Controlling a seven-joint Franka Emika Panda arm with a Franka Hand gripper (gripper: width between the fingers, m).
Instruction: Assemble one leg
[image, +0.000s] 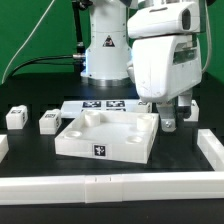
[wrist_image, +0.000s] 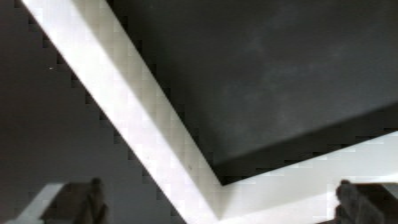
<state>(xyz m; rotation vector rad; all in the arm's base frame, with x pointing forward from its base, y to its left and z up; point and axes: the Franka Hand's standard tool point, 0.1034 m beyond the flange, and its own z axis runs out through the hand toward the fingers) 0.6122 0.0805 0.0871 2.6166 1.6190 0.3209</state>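
Note:
Two small white legs with black-and-white markers stand on the dark table at the exterior view's left, one (image: 15, 117) farther out and one (image: 48, 122) nearer the panel. The large white square panel (image: 100, 148) with round corner sockets lies in the middle. My gripper (image: 180, 115) hangs low just off the panel's far right corner, well away from both legs. In the wrist view my gripper (wrist_image: 217, 205) is open, its dark fingertips (wrist_image: 71, 203) wide apart with nothing held between them. No leg shows in the wrist view.
The marker board (image: 105, 106) lies behind the panel, in front of the arm's base. White rails run along the front (image: 100, 185) and right (image: 210, 148) of the table. A white angled corner strip (wrist_image: 151, 120) over dark table fills the wrist view.

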